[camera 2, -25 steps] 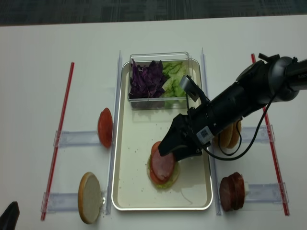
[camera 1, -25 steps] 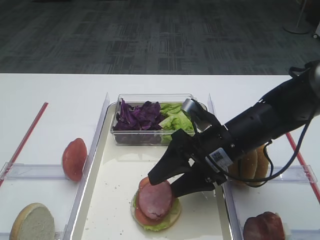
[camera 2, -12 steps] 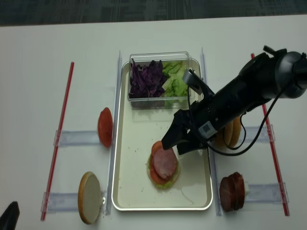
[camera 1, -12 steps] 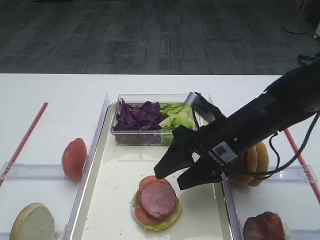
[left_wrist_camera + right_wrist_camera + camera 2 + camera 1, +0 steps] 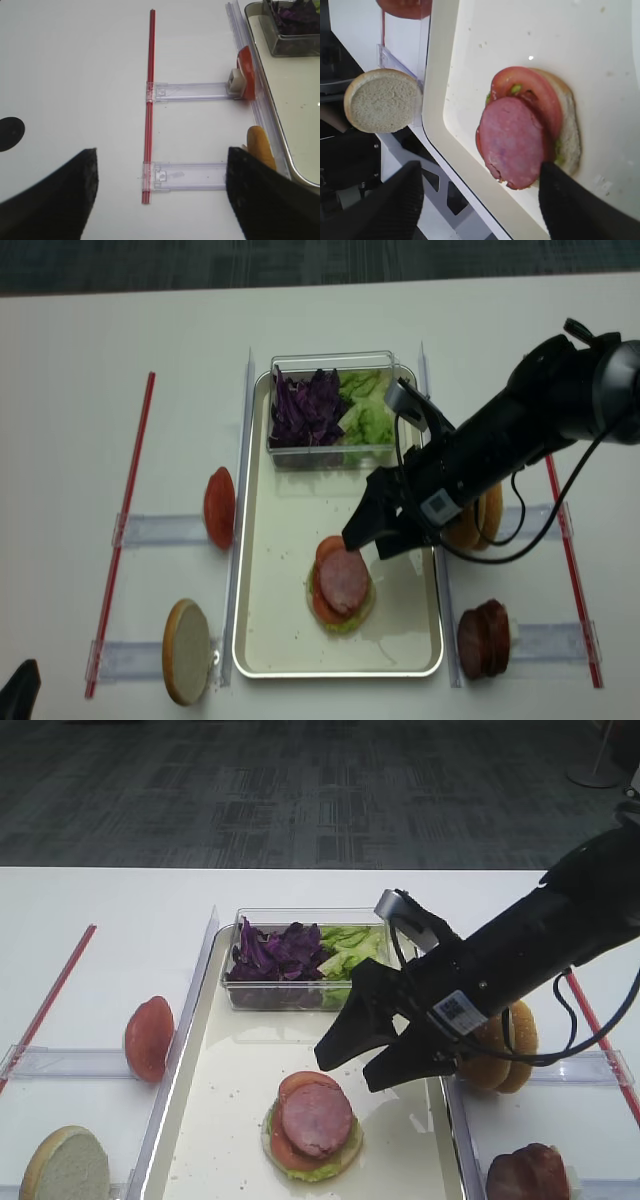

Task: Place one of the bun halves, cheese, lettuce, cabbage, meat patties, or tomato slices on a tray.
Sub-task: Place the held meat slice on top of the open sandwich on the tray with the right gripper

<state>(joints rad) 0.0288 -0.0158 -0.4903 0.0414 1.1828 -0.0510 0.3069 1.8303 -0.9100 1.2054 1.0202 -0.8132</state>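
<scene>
- One stack sits on the tray, toward its near end: pale bun half at the bottom, green lettuce bits, tomato slice, meat patty on top.
- Right end effector: released, jaws spread wide, empty, hanging above the tray just right of and beyond the stack, not touching it.
- Small square code sticker on the right arm; unreadable.
- Left end effector: dark fingers at the bottom corners of the left wrist view, wide apart, holding nothing, over the counter left of the tray.
- Clear box at the tray's far end: purple cabbage on the left, lettuce on the right.
- Left of the tray on clear rails: upright tomato slice, pale bun half.
- Right of the tray: sesame bun halves, spare meat patties.
- No legible writing.
</scene>
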